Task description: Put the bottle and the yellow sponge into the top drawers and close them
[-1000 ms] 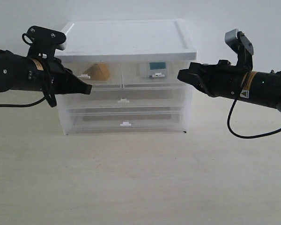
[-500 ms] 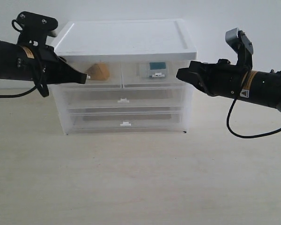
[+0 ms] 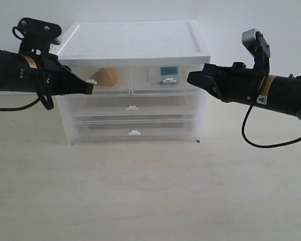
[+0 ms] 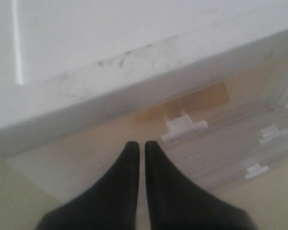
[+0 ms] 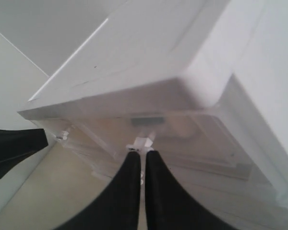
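A white cabinet [image 3: 135, 42] stands at the back. Both top drawers look pushed in. The yellow sponge [image 3: 107, 77] shows through the left top drawer [image 3: 115, 85], and also as an orange blur in the left wrist view [image 4: 201, 98]. The bottle [image 3: 165, 73] with its teal label lies in the right top drawer [image 3: 183, 85]. My left gripper [image 3: 89, 88] is shut and empty, its tips just left of the left drawer's tab handle [image 4: 183, 126]. My right gripper [image 3: 192, 78] is shut, in front of the right drawer; in the right wrist view its tips [image 5: 140, 152] line up with the white tab handle [image 5: 143, 143].
Two full-width drawers [image 3: 133, 108] [image 3: 134, 131] sit below the top pair, both pushed in. The cabinet stands on a pale tabletop [image 3: 150, 191] in front of a white wall.
My left arm rose and drew back to the left, then eased slightly right and down. The right gripper crept a little to the left. The drawers have not visibly moved.
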Available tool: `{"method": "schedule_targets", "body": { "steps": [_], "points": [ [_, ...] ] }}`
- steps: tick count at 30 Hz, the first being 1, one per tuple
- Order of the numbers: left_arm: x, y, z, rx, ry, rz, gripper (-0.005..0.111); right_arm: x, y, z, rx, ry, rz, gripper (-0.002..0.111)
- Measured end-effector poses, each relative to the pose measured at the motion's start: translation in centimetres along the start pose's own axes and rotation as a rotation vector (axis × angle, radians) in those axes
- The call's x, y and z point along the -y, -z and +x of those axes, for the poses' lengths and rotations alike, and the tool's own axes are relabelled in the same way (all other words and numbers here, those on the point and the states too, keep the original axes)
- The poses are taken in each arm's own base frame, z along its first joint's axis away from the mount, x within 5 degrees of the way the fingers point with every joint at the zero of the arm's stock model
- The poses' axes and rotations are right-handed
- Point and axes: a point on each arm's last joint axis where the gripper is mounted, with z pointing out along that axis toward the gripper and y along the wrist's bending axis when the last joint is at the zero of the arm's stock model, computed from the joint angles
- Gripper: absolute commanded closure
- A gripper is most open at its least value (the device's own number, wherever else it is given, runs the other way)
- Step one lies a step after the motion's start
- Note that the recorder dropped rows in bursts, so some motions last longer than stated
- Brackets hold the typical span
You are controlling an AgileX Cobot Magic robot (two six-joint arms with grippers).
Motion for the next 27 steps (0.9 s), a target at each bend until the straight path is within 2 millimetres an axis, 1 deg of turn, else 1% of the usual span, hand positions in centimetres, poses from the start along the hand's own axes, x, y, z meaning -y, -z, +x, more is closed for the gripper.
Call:
{"method": "schedule_targets", "body": {
  "steps": [3,6,8,9,11,13,15,17,19,20,22,24,26,27],
  "points": [
    [0.0,-0.1,0.2,-0.007,0.015,0.001,0.103,0.0,0.0,0.0,0.000,0.000,0.000,0.108],
    [-0.1,0.8,-0.5,0.014,0.017,-0.002,0.103,0.0,0.0,0.0,0.000,0.000,0.000,0.108],
    [-0.2,2.3,-1.2,0.020,0.019,-0.003,0.103,-0.1,0.0,0.0,0.002,0.000,-0.008,0.108],
    [-0.2,3.4,-1.8,0.022,0.019,-0.004,0.103,-0.3,0.0,-0.1,0.009,0.001,-0.035,0.108],
    [-0.3,4.6,-2.2,0.037,0.020,-0.006,0.103,-0.7,0.0,-0.1,0.014,0.005,-0.073,0.108],
    [-0.3,5.6,-2.1,0.057,0.020,-0.008,0.103,-0.9,0.0,-0.1,0.012,0.011,-0.103,0.108],
    [-0.2,7.6,-1.6,0.115,0.024,-0.012,0.103,-1.4,0.2,-0.3,-0.002,0.039,-0.113,0.108],
    [-0.2,9.5,-1.5,0.195,0.034,-0.018,0.103,-2.9,0.9,-1.3,-0.011,0.110,-0.114,0.108],
    [-0.2,11.6,-1.6,0.284,0.046,-0.024,0.103,-5.0,2.1,-2.8,-0.012,0.210,-0.106,0.108],
    [-0.1,12.3,-1.5,0.322,0.056,-0.025,0.103,-6.1,2.8,-3.4,-0.007,0.256,-0.101,0.108],
    [-0.1,13.6,-0.8,0.414,0.090,-0.023,0.103,-7.7,4.2,-4.2,0.017,0.325,-0.066,0.108],
    [0.1,14.7,0.2,0.504,0.126,-0.014,0.103,-8.5,5.6,-4.3,0.053,0.365,-0.019,0.108],
    [0.5,15.9,1.1,0.579,0.096,0.001,0.103,-8.9,6.6,-4.0,0.090,0.383,0.016,0.108],
    [0.8,17.0,1.4,0.639,0.054,0.018,0.103,-9.3,7.3,-3.8,0.113,0.393,0.027,0.108]
  ]
}}
